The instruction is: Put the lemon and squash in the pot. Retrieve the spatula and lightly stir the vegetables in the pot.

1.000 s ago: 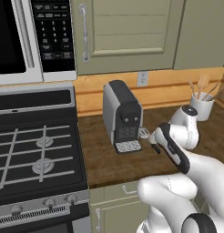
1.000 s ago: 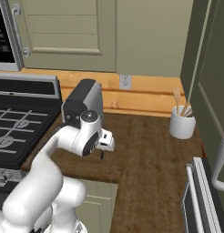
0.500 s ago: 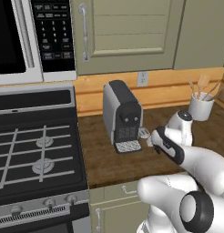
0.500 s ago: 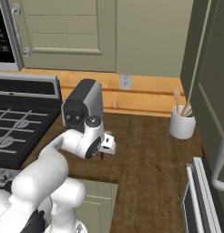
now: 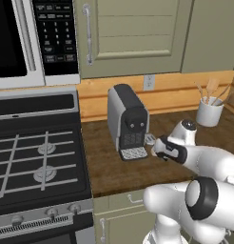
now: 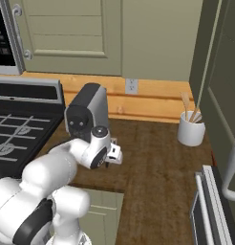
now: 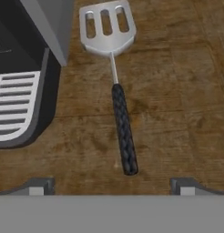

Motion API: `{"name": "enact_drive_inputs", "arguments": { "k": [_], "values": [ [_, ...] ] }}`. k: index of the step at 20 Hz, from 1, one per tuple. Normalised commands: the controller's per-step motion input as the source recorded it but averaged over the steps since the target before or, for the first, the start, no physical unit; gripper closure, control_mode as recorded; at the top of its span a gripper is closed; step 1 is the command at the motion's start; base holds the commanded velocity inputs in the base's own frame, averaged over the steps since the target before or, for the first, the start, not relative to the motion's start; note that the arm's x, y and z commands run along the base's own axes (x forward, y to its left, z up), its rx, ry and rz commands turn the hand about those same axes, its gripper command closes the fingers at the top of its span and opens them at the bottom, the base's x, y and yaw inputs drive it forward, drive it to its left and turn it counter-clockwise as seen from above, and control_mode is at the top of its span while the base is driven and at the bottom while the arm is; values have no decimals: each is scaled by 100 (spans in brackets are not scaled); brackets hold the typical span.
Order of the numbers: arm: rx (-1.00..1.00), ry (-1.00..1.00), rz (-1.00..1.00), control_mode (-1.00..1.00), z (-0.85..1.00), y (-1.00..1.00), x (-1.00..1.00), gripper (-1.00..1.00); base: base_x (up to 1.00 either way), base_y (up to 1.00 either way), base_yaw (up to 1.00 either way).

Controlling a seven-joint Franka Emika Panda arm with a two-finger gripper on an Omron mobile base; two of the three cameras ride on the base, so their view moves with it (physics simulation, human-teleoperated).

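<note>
The spatula [image 7: 123,132] lies flat on the wooden counter, its slotted grey head [image 7: 107,28] beside the coffee machine and its dark handle pointing back toward my hand. My gripper [image 7: 113,187] hovers above the handle's end, open, its two fingertips [image 7: 41,186] wide apart on either side of the handle line and touching nothing. In the left base view the gripper [image 5: 155,145] sits just right of the coffee machine's base; in the right base view the gripper [image 6: 110,161] hangs low over the counter. The pot and the vegetables are out of view.
A grey coffee machine [image 5: 127,121] stands on the counter close to the left of the spatula, with its drip tray [image 7: 16,102] near my fingers. A white crock of wooden utensils [image 5: 208,112] stands at the back right. The gas stove [image 5: 38,162] lies to the left.
My hand has shifted a little left toward the coffee machine, and the arm's elbow has swung higher. The spatula has not moved.
</note>
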Motion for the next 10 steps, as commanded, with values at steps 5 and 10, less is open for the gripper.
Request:
{"name": "enact_drive_inputs", "arguments": {
  "k": [5,10],
  "values": [
    [0,0,0,-100,-29,0,16,-100,0,0,0],
    [0,0,0,-100,-21,-5,11,-100,0,0,0]
  ]
}}
